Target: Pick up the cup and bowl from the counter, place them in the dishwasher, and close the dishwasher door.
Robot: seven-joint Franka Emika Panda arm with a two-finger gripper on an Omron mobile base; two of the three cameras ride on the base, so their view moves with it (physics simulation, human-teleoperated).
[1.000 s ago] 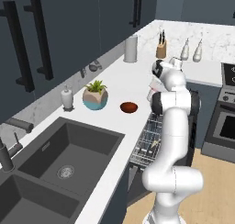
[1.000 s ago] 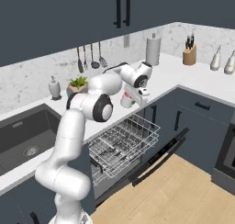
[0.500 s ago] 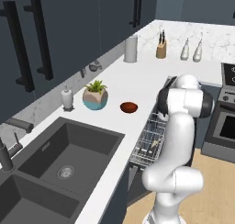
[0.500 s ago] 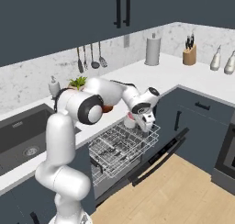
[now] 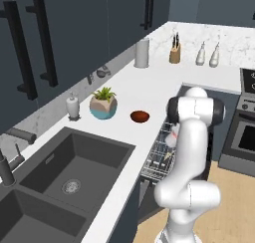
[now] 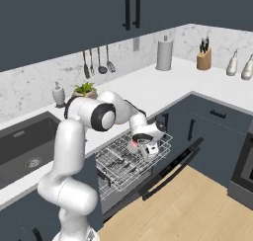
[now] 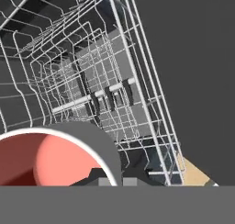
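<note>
My gripper (image 6: pixel 144 146) is shut on the cup (image 6: pixel 134 145), low over the front right part of the silver wire rack (image 6: pixel 118 161) pulled out of the dishwasher. In the hand view the cup (image 7: pixel 50 159) shows its white rim and red inside at the lower left, with the rack wires (image 7: pixel 105 81) close beneath. From the left base view the cup (image 5: pixel 173 137) peeks out beside my forearm above the rack (image 5: pixel 155 157). The dark reddish-brown bowl (image 5: pixel 140 116) sits on the white counter (image 5: pixel 149 87) near its edge. The dishwasher door (image 6: pixel 173 165) hangs open, folded down.
A potted plant (image 5: pixel 103 103) and a soap dispenser (image 5: pixel 72 107) stand behind the bowl. The dark double sink (image 5: pixel 64 172) lies to the left. A paper-towel roll (image 5: pixel 142 53), knife block (image 5: pixel 174 52) and two bottles (image 5: pixel 207 55) line the far counter. The oven (image 5: pixel 244 132) is at the right.
The arm has swung down from above the counter edge, carrying the cup, and now holds it low over the pulled-out rack. The bowl has not moved.
</note>
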